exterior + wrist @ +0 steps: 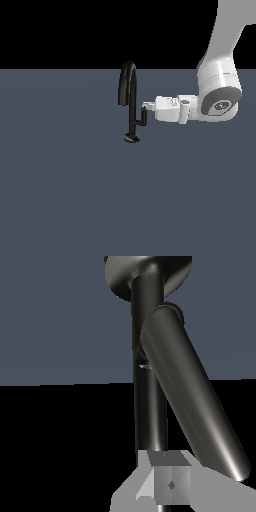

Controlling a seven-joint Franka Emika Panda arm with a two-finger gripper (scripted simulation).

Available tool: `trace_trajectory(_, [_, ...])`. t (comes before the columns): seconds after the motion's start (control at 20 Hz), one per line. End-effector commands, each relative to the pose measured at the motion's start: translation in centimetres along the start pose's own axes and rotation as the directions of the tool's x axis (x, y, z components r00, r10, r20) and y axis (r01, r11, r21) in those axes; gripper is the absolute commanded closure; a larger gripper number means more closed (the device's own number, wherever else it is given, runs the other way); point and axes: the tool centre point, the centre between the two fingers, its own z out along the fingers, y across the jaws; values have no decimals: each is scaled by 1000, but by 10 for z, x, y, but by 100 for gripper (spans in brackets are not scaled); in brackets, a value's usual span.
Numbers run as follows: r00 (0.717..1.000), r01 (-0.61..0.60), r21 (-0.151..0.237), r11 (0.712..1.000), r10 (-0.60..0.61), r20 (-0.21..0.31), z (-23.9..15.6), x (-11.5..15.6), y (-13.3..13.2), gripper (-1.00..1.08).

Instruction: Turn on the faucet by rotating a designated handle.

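Observation:
The faucet [131, 95] is a thin black tap with an arched spout, standing upright on a round disc base on the dark grey-blue floor. Its handle [143, 118], a short L-shaped lever with an upright bar, sticks out of the stem toward the exterior view's right. My gripper [146, 106] reaches in level from that side, its tips at the top end of the upright bar. In the wrist view the stem [150, 406] and the slanting handle bar [195, 401] fill the picture, and the gripper [167, 482] looks shut, with nothing between its fingers.
The floor [65, 190] is a flat grey-blue surface. The white arm [220, 95] comes down from the upper part of the exterior view's right.

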Motion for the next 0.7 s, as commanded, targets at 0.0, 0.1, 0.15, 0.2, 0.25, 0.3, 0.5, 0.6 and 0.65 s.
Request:
trace_trajectory(0.0, [1000, -4, -2, 1000, 4, 1, 0, 4, 8, 108])
trace_trajectory(0.1, [1000, -4, -2, 1000, 4, 1, 0, 7, 14, 108])
trace_trajectory(0.15, [1000, -5, -3, 1000, 5, 2, 0, 8, 17, 108])
trace_trajectory(0.2, [1000, -5, -3, 1000, 5, 2, 0, 10, 21, 108])
trace_trajectory(0.25, [1000, -5, -3, 1000, 5, 2, 0, 11, 24, 108])
trace_trajectory(0.3, [1000, -6, -4, 1000, 6, 2, 0, 13, 28, 108])
trace_trajectory(0.5, [1000, -6, -5, 1000, 6, 2, 0, 19, 42, 108])
trace_trajectory(0.6, [1000, -7, -5, 1000, 7, 3, 0, 22, 49, 108])
trace_trajectory(0.65, [1000, -8, -6, 1000, 8, 3, 0, 23, 52, 108])
